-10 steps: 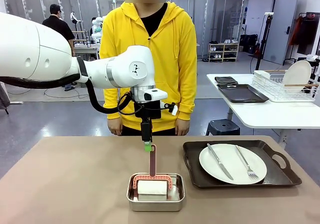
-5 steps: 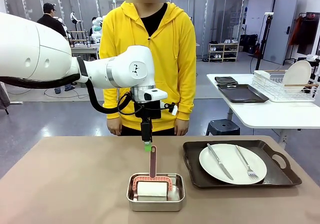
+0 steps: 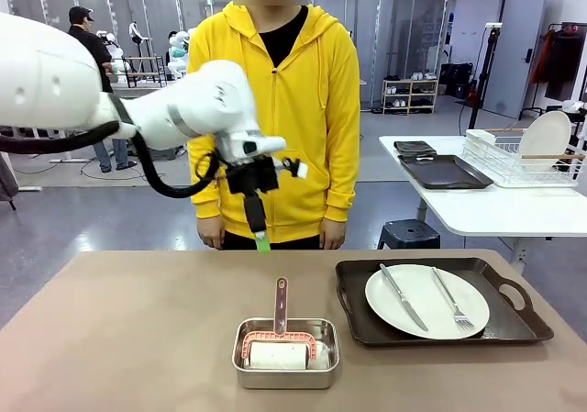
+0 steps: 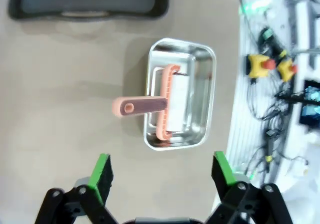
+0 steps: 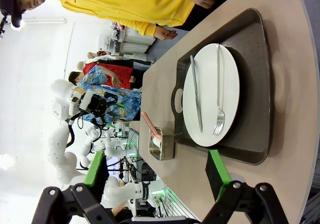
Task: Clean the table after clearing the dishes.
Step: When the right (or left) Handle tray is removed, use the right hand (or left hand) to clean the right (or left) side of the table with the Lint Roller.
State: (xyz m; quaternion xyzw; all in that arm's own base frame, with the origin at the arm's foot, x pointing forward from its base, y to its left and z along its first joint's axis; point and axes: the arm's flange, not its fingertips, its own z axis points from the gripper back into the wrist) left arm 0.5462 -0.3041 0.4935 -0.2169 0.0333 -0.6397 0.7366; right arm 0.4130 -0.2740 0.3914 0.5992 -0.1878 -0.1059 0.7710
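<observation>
The left gripper (image 3: 262, 243) rises in the air over the far half of the table (image 3: 119, 339), its jaws spread wide and holding nothing. I judge the roller (image 3: 278, 357) to be what it has just let go of and is drawing away from. It lies in the steel pan (image 3: 284, 380) near the front edge of the table, at about 6 o'clock from the gripper in the front view and well below it. The roller's handle (image 3: 281, 304) runs along the 12-to-6 line, out over the pan's far rim toward the person (image 3: 275, 109), with its free end at 12.

In the left wrist view the same handle lies along the 9-to-3 line with its free end at 9. The two fingers (image 4: 101, 173) stand at 9 and 3 as well, so the jaws would close along the handle and not across it. No turn of the wrist looks needed, as the gripper is rising away.

At 3 o'clock from the pan, apart from it, sits the tray (image 3: 352, 302) with the plate (image 3: 436, 302), knife (image 3: 404, 297) and fork (image 3: 451, 298) on it, so the dishes are not yet cleared.

The right gripper (image 5: 156, 171) is also wide and empty. In its own view the plate lies at 12 to 1 o'clock ahead of it, with knife and fork along the 12-to-6 line. It looks the nearer arm for the tray, and the left the nearer for the roller.
</observation>
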